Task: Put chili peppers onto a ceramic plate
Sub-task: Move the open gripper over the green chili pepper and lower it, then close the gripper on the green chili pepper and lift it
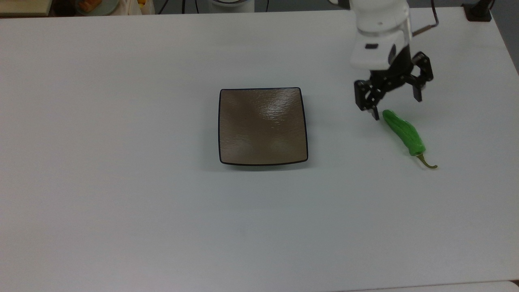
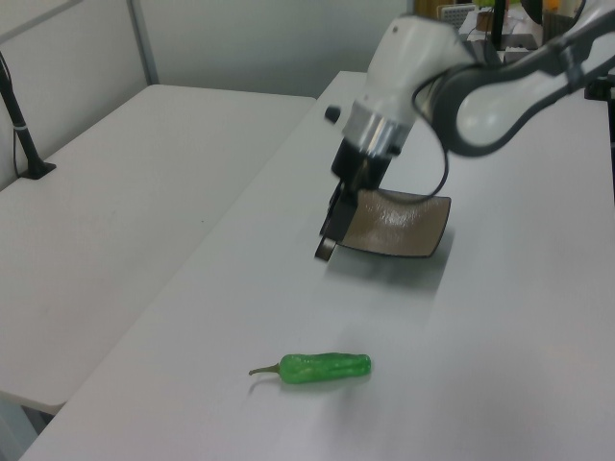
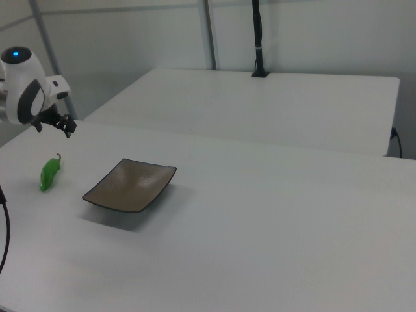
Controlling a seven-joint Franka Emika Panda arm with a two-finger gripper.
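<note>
The green chili pepper (image 1: 403, 132) lies flat on the white table at the top view's right, its stem pointing toward the lower right. It also shows in the left view (image 2: 322, 368) and the right view (image 3: 49, 174). The square brown ceramic plate (image 1: 262, 125) sits bare mid-table (image 2: 399, 226) (image 3: 130, 185). My gripper (image 1: 396, 106) is open and holds nothing. It hangs over the pepper's stemless end, with one fingertip (image 1: 376, 115) just beside that end. In the left view my gripper (image 2: 329, 240) hangs above the table in front of the plate's left edge.
A black clamp base (image 1: 478, 12) stands at the table's far right corner in the top view. A second white table (image 2: 115, 221) adjoins on the left view's left, with a black pole (image 2: 24, 134). The same pole (image 3: 258, 39) stands on the far table in the right view.
</note>
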